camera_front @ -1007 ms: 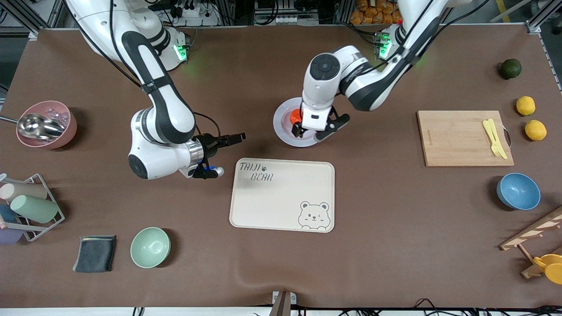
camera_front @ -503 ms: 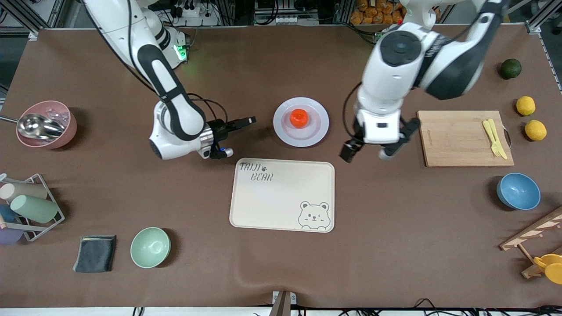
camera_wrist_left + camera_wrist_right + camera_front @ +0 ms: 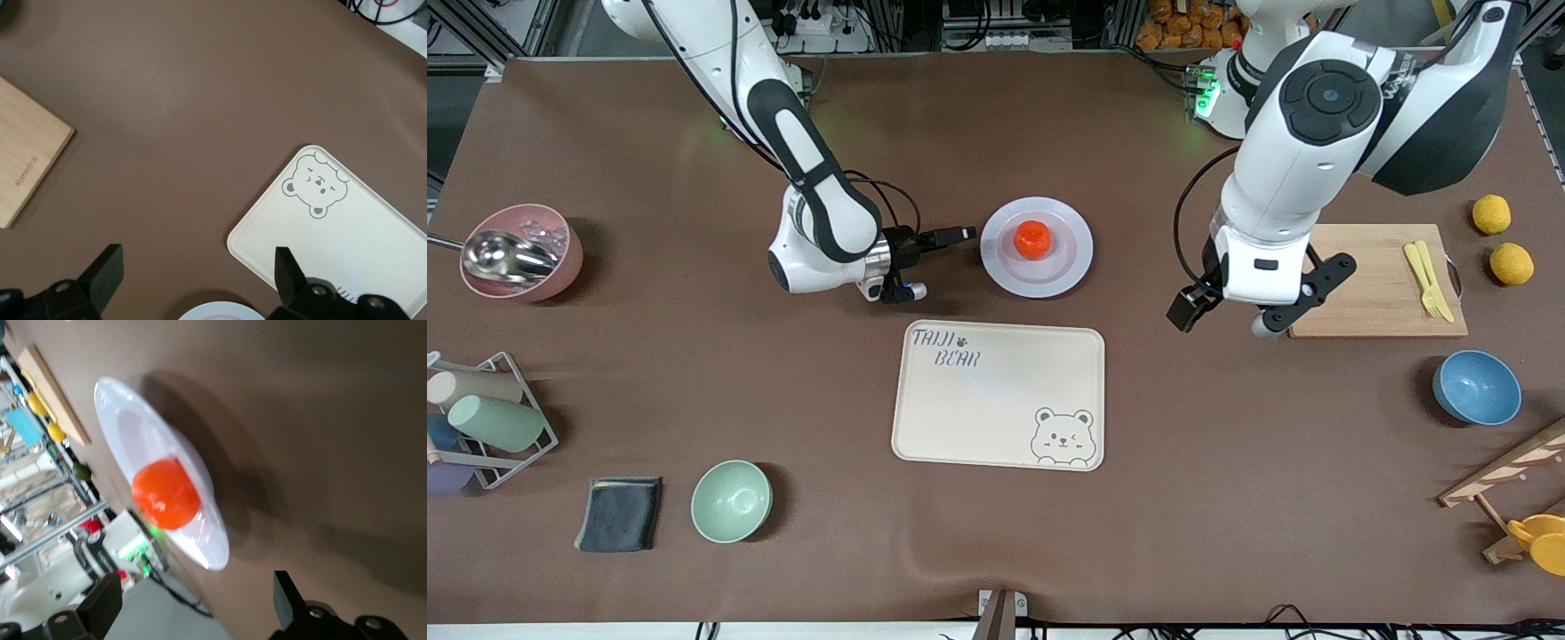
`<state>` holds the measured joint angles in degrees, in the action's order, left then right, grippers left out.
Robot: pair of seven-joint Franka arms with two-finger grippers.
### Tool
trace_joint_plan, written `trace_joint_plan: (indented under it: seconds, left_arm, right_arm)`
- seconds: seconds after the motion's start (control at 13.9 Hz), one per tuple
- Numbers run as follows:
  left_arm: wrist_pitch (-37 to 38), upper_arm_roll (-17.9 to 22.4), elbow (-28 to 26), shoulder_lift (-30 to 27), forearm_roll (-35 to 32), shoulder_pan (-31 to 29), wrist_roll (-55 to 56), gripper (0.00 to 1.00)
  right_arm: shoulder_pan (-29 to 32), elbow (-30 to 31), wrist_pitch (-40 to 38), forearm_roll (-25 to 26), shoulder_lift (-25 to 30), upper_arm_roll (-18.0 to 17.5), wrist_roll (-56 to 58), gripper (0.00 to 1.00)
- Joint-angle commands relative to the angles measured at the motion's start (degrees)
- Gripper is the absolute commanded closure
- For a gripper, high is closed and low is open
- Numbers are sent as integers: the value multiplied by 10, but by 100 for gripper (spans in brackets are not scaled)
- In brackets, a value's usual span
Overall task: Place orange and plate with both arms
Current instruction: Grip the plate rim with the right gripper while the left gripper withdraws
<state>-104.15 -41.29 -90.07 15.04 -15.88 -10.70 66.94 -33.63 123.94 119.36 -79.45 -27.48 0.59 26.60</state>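
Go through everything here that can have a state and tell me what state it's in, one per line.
orange: resting on the plate, not held
plate: flat on the table, holding the orange
left gripper: open, empty, over the table beside the cutting board
right gripper: open, empty, low beside the plate
bear tray: empty
pink bowl: holds a metal scoop

orange [image 3: 1033,240]: bright red-orange, glossy
plate [image 3: 1067,267]: pale lavender-white
tray [image 3: 998,394]: cream w/ grey bear face + "TAIJI BEAR" lettering
table [image 3: 1227,498]: brown
cutting board [image 3: 1360,280]: light wood
lemons [image 3: 1491,214]: yellow
bowls: mint-green [image 3: 731,501], blue [image 3: 1476,388], pink [image 3: 516,252]
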Motion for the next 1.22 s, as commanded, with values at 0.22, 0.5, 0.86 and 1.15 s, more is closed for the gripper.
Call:
trace_joint_plan:
  seconds: [0.22,0.5,0.86,1.15]
  left_arm:
    - [55,-7,2,-11,24,-15,-118,0]
    - [55,-21,2,-8,48,-16,-121,0]
    - [74,-19,27,-12,49,-22,-115,0]
    - [98,-17,32,-12,22,-34,-117,0]
  right_arm:
    - [-33,19,25,-89,-5,4,14,0]
    - [-61,19,46,-130,-20,4,47,0]
    - [-85,19,47,-170,-30,4,61,0]
    - [-93,17,48,-174,-35,4,62,0]
